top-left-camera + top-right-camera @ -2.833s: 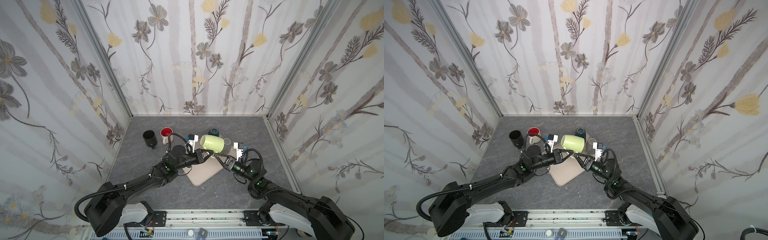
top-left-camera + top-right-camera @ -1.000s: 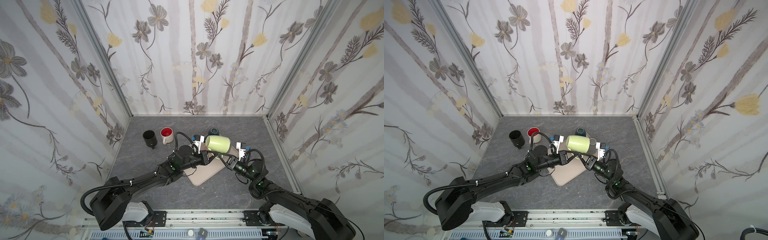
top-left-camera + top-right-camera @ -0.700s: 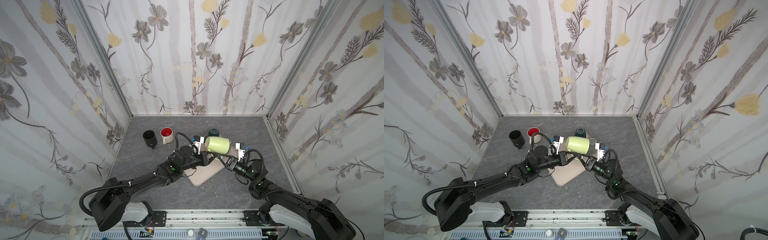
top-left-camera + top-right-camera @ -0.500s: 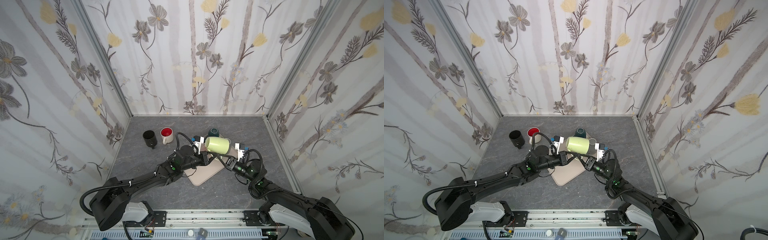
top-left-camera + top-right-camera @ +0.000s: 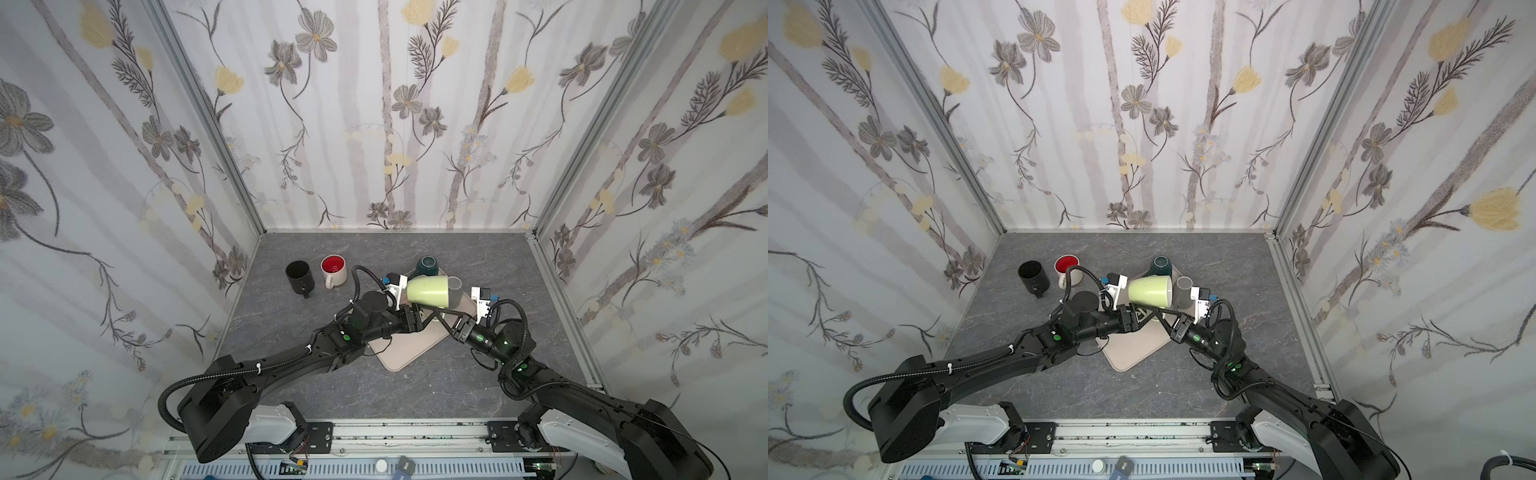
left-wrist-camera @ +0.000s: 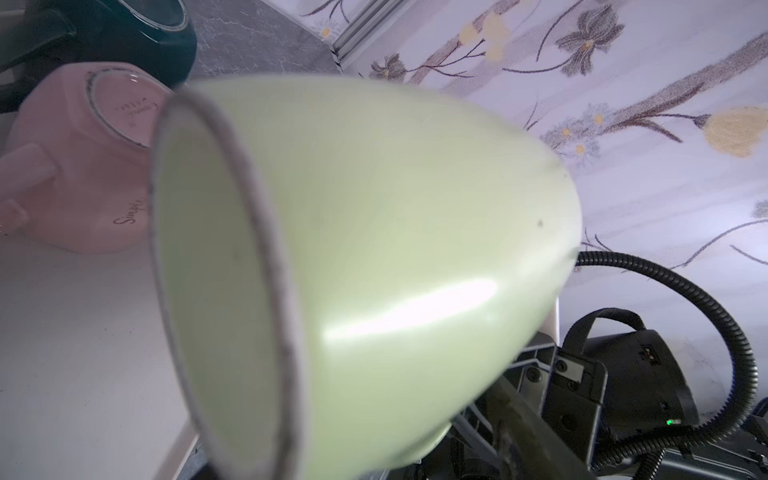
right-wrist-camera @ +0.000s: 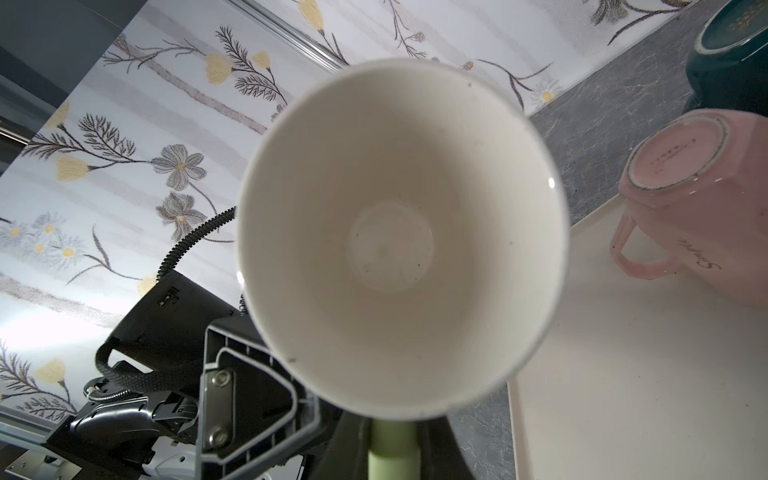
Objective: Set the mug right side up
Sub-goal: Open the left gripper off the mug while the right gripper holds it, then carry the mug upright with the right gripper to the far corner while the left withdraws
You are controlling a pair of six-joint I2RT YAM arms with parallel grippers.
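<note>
Above the beige tray (image 5: 400, 353), the pale green mug (image 5: 428, 291) hangs sideways. Its mouth faces the right gripper (image 7: 392, 455), whose jaws are clamped on its handle. The left gripper (image 5: 422, 316) sits just beside it, jaws parted and empty.

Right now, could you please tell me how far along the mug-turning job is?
Done: the green mug is off the tray and tipped on its side, mouth toward the right arm. In hand: the right gripper is shut on its handle; the left gripper stands open beside it. Left: rotate it mouth-up and set it down.
</note>
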